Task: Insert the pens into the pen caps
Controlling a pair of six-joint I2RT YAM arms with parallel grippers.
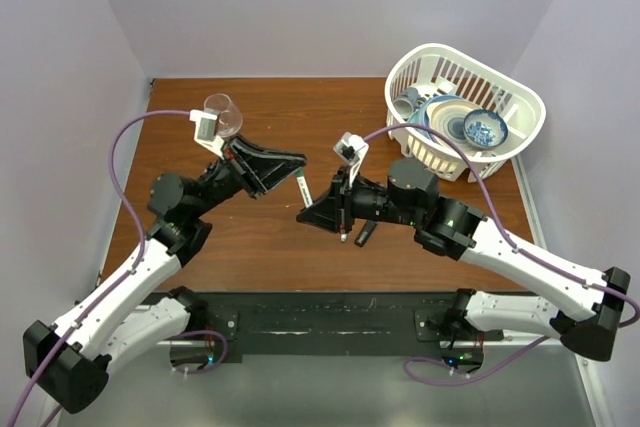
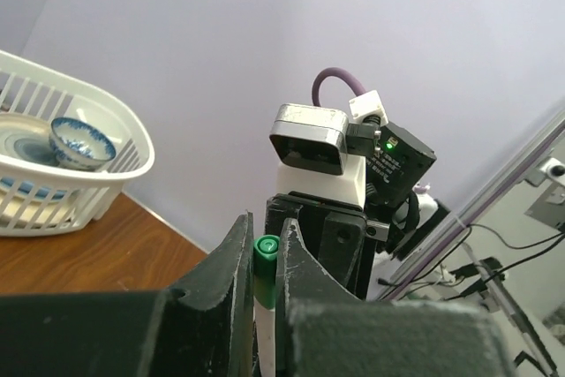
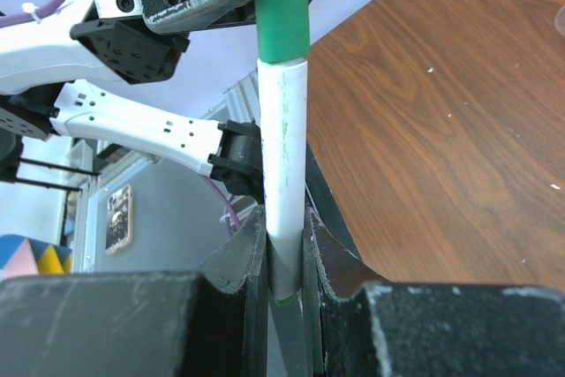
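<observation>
1. Looks down on a wooden table [image 1: 250,247], with the work lifted into the air above its middle.
2. Finds the left gripper [image 2: 265,234] pinched narrow on a green cap [image 3: 282,6], probably to hold it steady as the fixed half of the join.
3. Finds the right gripper [image 3: 284,240] closed tight round the lower part of a white pen [image 3: 282,147], keeping it in line with the cap so that a push along its length can seat it.
4. Places pen and cap end to end and touching, between the two claws and clear of the table. Looks joined, but cannot tell whether pushed fully home.
5. Leaves a black marker [image 1: 366,233] lying on the table on the near side of the right claw. Too small to tell whether capped.
6. Sets a white dish rack [image 1: 520,107] at the far right, well apart from the work.
</observation>
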